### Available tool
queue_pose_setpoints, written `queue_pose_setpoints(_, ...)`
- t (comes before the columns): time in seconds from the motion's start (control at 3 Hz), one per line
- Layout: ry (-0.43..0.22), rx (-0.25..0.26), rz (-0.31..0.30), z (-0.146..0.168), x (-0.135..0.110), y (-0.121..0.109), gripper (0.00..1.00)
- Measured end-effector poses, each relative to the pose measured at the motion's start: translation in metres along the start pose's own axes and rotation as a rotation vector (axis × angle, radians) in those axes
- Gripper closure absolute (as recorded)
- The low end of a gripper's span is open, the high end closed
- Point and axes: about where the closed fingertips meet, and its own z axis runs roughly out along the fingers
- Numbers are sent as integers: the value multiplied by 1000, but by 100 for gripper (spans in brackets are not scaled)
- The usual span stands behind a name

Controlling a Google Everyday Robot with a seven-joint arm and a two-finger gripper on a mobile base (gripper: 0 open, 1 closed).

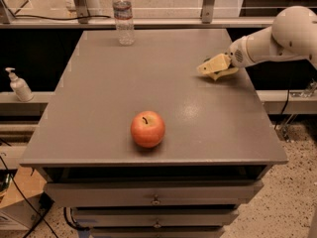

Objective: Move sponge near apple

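Note:
The apple (147,128), red-orange with a short dark stem, sits on the grey table (99,98) near the front edge, a little left of centre. My gripper (214,65), pale cream on a white arm, reaches in from the right and is low over the table's right side, far from the apple. A pale yellow wavy edge under it (223,75) looks like the sponge. The gripper covers most of the sponge, and only a bit of its dark green top shows. I cannot tell if the sponge is held.
A clear water bottle (123,15) stands at the table's far edge, left of centre. A soap dispenser (19,85) stands on a lower shelf to the left. Drawers (156,195) sit below the table front. The table's right edge is just under the arm.

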Motion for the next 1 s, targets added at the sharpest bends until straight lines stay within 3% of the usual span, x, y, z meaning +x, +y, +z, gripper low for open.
queue_pose_setpoints(0.33, 8, 19, -1, 1, 1, -2, 41)
queue_pose_setpoints(0.67, 10, 38, -41, -12, -9, 7, 65)
queue_pose_setpoints(1.0, -45, 12, -97, -34, -31, 27, 88)
